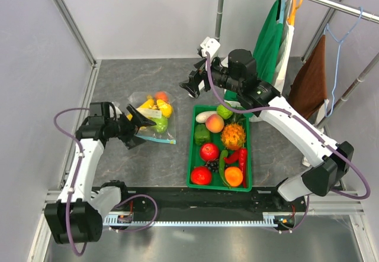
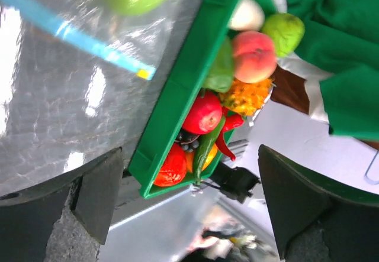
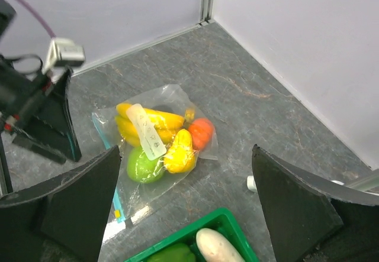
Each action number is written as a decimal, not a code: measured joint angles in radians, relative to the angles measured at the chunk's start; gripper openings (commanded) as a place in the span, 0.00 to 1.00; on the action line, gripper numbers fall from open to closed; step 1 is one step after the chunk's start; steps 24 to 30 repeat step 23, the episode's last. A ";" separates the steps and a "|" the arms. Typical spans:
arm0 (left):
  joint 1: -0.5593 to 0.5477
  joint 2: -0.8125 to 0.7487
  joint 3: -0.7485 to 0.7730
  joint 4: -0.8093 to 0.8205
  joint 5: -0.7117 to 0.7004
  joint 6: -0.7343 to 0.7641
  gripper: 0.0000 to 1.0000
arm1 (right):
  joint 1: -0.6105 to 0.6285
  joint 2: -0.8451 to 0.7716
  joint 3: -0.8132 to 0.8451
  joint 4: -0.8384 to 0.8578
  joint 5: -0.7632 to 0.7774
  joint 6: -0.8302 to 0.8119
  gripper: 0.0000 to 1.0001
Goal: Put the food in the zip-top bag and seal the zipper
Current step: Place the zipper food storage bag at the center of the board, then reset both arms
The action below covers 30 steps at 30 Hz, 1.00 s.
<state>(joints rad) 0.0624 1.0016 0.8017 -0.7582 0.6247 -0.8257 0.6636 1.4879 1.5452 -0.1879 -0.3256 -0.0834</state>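
The bag (image 1: 168, 135), fruit (image 1: 161, 109) inside, lies on the table (image 1: 136, 75) left of the crate (image 1: 191, 155), itself filled with produce (image 1: 209, 151).

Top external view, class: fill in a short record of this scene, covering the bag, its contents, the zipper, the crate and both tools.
bag: zip-top bag lies on the table, left of the green crate, apart from it
contents: banana bunch, green apple, orange piece, yellow piece
zipper: light-blue strip on near edge; sealed or not, cannot tell
crate: holds more food
left tool: open, empty, at bag's near-left side
right tool: open, empty, in the air beyond the crate
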 measured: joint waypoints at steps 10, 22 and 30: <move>0.058 0.229 0.629 -0.176 0.016 0.411 1.00 | 0.000 -0.186 -0.100 -0.041 0.033 0.010 0.98; 0.058 0.353 0.872 -0.277 -0.063 0.800 1.00 | 0.000 -0.597 -0.367 -0.160 0.232 0.037 0.98; 0.058 0.350 0.857 -0.277 -0.074 0.807 1.00 | 0.000 -0.624 -0.378 -0.168 0.241 0.039 0.98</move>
